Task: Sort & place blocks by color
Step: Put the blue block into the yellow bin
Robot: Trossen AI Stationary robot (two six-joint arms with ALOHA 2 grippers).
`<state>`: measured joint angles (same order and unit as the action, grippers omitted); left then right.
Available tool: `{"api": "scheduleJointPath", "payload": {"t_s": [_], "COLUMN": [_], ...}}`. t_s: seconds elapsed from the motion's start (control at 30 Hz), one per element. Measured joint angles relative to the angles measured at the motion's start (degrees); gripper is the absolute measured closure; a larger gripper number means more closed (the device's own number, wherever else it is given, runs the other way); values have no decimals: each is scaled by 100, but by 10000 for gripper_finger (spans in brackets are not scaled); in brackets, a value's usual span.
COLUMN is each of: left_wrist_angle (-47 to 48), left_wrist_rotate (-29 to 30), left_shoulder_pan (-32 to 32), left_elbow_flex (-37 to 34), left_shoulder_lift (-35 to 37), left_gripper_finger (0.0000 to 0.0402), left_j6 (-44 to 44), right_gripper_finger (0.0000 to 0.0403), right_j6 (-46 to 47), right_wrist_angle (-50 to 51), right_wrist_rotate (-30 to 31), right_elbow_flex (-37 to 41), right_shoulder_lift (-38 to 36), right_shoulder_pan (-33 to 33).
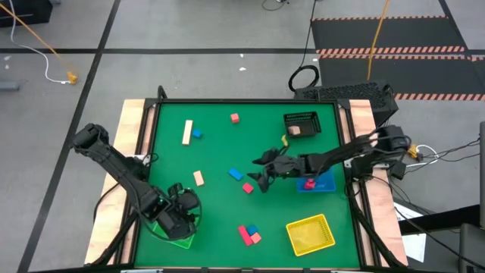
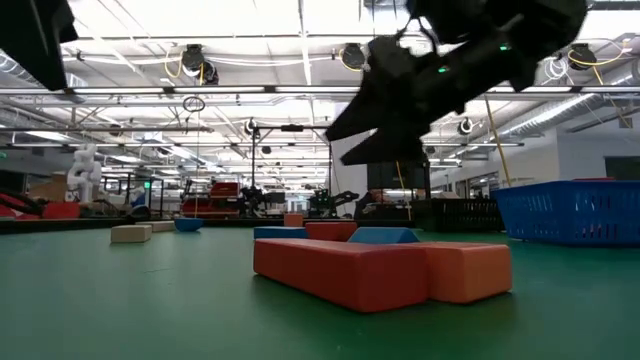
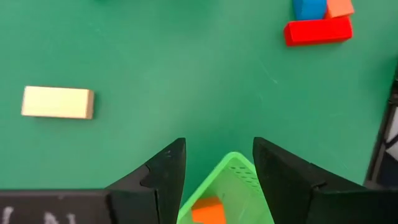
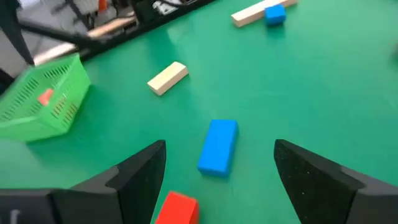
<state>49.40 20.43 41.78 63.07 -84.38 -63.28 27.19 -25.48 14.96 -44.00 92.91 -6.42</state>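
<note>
Your right hand (image 4: 217, 171) hangs wide open and empty over the middle of the tabletop (image 1: 220, 220), just short of a blue bar (image 4: 217, 146), with a red block (image 4: 177, 208) just beside it nearer the wrist. Your left hand (image 3: 217, 177) sits at the near left corner over the green tray (image 3: 227, 196), fingers partly spread and nothing between them; an orange-pink block (image 3: 208, 211) lies in the tray below.

The remaining blocks are scattered. A cream bar (image 1: 187, 132) and a small blue cube (image 1: 197, 134) lie at the far left, a tan block (image 1: 198, 178) sits mid-left, and a red, pink and blue cluster (image 1: 248, 233) lies near the front. A red piece (image 1: 310, 183) is in the blue tray (image 1: 326, 183).

The risk, as I judge it: come straight down on the blue bar and one finger may land on the red block, nudging both or pinching two colours together. An off-centre grip could also let the bar twist.

No brand, label or writing can be read.
</note>
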Motion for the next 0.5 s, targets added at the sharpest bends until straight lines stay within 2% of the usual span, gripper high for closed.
{"api": "scheduleJointPath", "payload": {"t_s": [0.17, 0.23, 0.33, 0.5], "left_wrist_angle": [-1, 5, 8, 33], "left_wrist_rotate": [50, 55, 60, 60], "left_shoulder_pan": [-111, -137, -136, -132], "left_elbow_flex": [4, 4, 4, 7], "left_shoulder_lift": [0, 0, 0, 0], "left_gripper_finger": [215, 215, 215, 215], "left_j6": [68, 95, 200, 443], "right_gripper_finger": [115, 115, 115, 115], "right_j6": [-519, -587, -476, -116], "right_wrist_angle": [366, 867, 1638, 1984], "right_wrist_rotate": [37, 347, 758, 750], "right_elbow_flex": [-749, -1081, -1562, -2089], "right_shoulder_lift": [719, 963, 1332, 1736], "right_shoulder_pan": [0, -2, 0, 0]}}
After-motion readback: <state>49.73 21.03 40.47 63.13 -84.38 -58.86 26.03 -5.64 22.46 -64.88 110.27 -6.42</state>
